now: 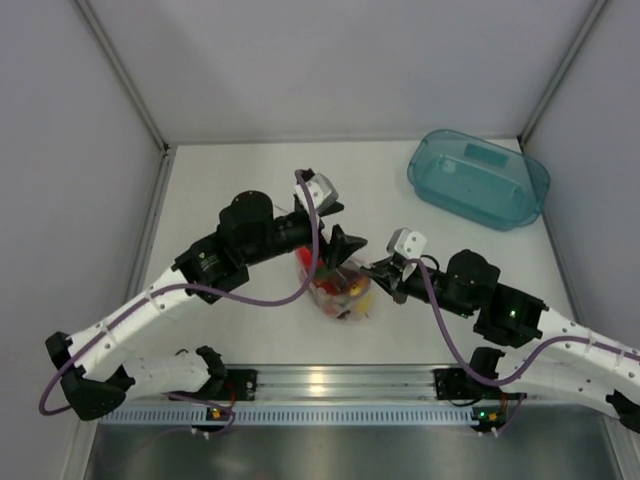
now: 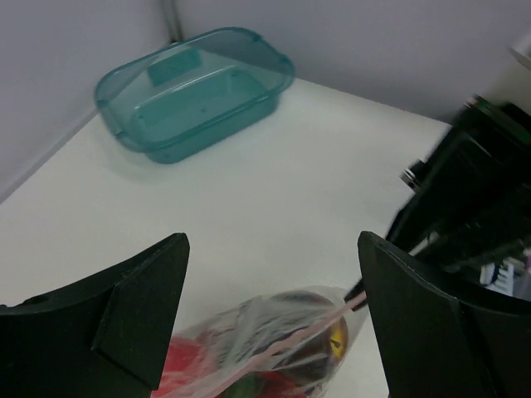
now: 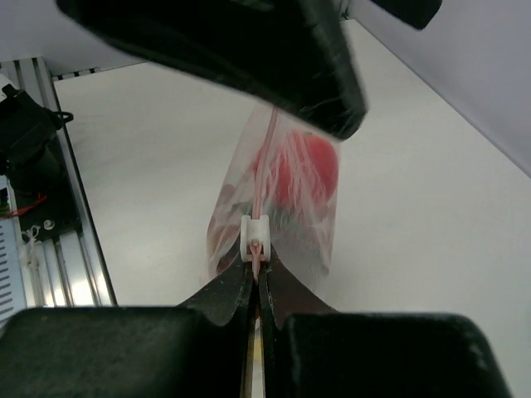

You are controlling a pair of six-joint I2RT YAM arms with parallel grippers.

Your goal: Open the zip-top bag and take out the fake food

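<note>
The zip-top bag (image 1: 345, 292) hangs from my right gripper between the arms, clear and crinkled, with a pink zip strip (image 2: 286, 344) along its top. Fake food fills it: a red fruit (image 3: 319, 166), something yellow (image 2: 338, 336) and dark pieces. My right gripper (image 3: 258, 269) is shut on the end of the zip strip, just behind the white slider (image 3: 255, 236). My left gripper (image 2: 272, 245) hangs open over the bag, its wide black fingers (image 3: 249, 50) apart and holding nothing. In the top view the left gripper (image 1: 340, 248) sits right above the bag and the right gripper (image 1: 378, 270) at its right end.
A teal translucent tub (image 1: 478, 178) lies empty at the back right of the table, also in the left wrist view as the tub (image 2: 195, 91). An aluminium rail (image 1: 330, 382) runs along the near edge. Grey walls close off the back and sides.
</note>
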